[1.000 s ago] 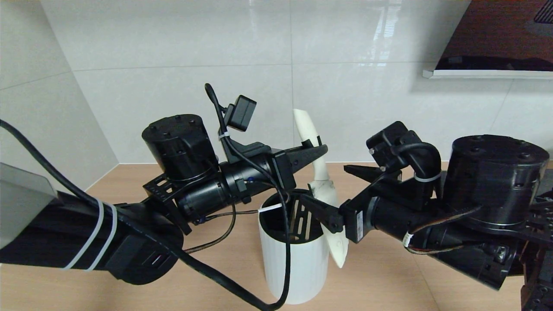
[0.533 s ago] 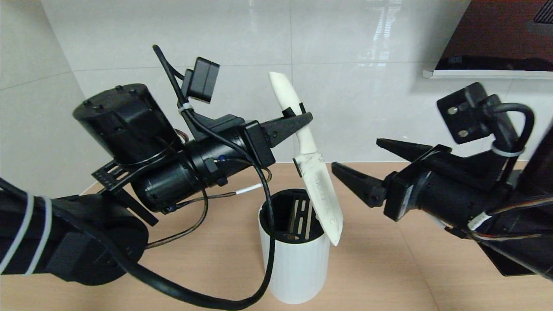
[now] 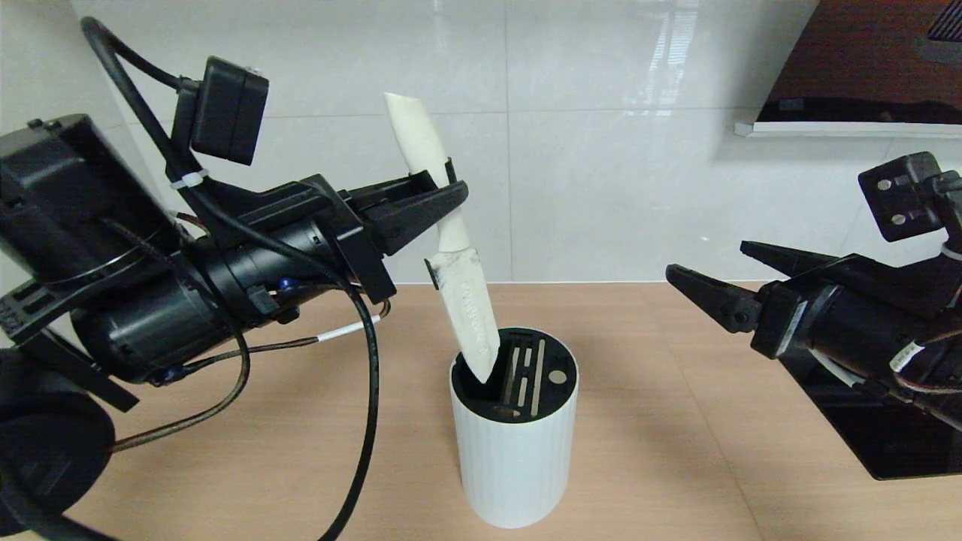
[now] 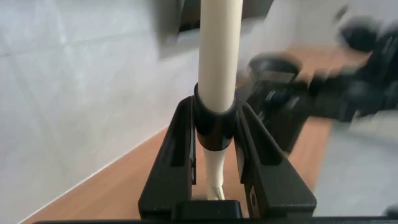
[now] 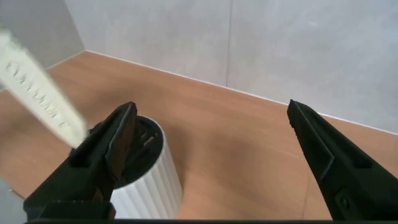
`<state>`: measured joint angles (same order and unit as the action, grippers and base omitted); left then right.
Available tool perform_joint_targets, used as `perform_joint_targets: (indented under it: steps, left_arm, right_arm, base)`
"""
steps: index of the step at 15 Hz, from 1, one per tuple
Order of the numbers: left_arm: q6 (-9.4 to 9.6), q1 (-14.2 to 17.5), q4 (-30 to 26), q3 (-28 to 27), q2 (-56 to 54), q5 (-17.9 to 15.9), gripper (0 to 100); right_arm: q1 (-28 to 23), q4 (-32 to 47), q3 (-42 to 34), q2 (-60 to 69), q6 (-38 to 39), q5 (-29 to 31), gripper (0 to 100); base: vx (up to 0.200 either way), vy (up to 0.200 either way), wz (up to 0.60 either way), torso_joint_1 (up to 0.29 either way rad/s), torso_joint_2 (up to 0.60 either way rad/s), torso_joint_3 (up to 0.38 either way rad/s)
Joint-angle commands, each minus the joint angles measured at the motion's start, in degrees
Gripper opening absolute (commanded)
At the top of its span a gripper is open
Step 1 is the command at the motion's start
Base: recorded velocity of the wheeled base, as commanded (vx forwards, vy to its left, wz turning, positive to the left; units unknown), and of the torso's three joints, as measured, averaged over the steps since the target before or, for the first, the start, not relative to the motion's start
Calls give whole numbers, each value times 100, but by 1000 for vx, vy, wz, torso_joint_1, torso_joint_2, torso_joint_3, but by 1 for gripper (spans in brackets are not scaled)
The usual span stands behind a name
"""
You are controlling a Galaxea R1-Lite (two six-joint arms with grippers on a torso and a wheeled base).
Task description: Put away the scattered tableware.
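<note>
Head view: the left gripper (image 3: 449, 197) is pinched on the pale handle of a white knife (image 3: 467, 304), which hangs tilted, handle up toward the wall and blade slanting down. Its tip meets the black slotted top of a white ribbed knife block (image 3: 517, 458) at the side nearer the left arm; whether it sits inside a slot cannot be told. The block stands upright on the wooden surface (image 3: 661, 458).

A black cable (image 3: 370, 421) from the left arm loops down just beside the block, on its left. The right gripper (image 3: 706, 261) hovers well apart to the right, fingers spread wide and holding nothing. A black cooktop (image 3: 887, 443) lies under that arm, and a dark hood (image 3: 864, 68) hangs on the white tiled wall (image 3: 601, 188).

In the left wrist view, both fingers (image 4: 185, 146) clamp the handle around a dark collar.
</note>
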<state>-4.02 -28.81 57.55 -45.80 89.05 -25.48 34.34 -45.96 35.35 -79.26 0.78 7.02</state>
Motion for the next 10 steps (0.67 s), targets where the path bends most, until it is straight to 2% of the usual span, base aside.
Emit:
perform_joint_targets:
  steps: [1, 2, 6, 10]
  left_arm:
    - [385, 7, -69, 159, -134, 219, 0]
    - [543, -2, -69, 203, -134, 412, 0]
    - [569, -29, -69, 291, -134, 430, 0]
    - [560, -248, -69, 159, 183, 438, 0]
  right_arm:
    - [-24, -1, -72, -81, 1, 1, 100]
    - [-24, -1, -99, -98, 1, 1, 100]
    - [-15, -1, -169, -133, 1, 1, 100]
    - [-6, -10, -187, -133, 1, 1, 100]
  base:
    - [0, 0, 0, 0, 0, 0]
    - [0, 0, 0, 0, 0, 0]
    - [0, 0, 0, 0, 0, 0]
    - [0, 0, 0, 0, 0, 0]
